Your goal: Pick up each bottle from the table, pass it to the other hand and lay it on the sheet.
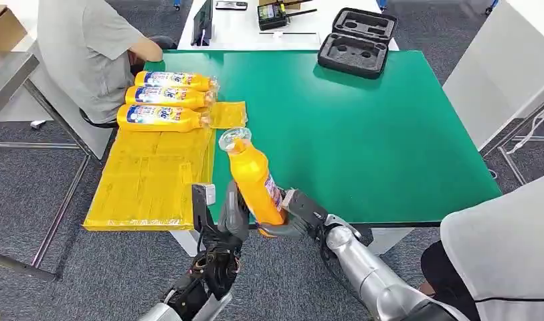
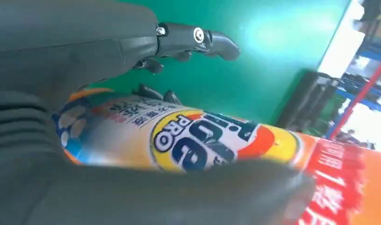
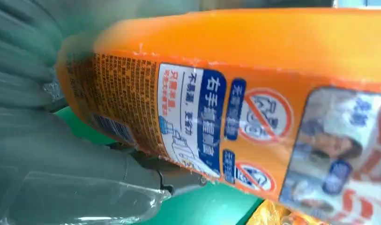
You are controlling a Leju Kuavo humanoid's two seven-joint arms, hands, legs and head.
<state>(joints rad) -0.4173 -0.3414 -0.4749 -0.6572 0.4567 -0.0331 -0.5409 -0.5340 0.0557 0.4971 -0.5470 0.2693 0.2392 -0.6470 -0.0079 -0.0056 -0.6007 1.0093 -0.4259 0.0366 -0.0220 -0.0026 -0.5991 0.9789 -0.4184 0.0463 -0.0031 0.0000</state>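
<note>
At the table's point(image 1: 389, 134) near edge, we grip the bottle point(image 1: 254, 180) with our right hand point(image 1: 297, 215), our left hand point(image 1: 230, 212) cupping it for the handover.

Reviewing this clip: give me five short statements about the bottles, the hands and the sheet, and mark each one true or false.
1. Three bottles lie on the yellow sheet. True.
2. The held bottle lies flat on the green table. False: it is held up above the table's near edge, cap end pointing away from the robot.
3. The right hand grips the held bottle near its base. True.
4. The left hand hangs far from the bottle. False: it is at the bottle's lower part, fingers beside it.
5. An open black case sits at the table's far edge. True.
</note>
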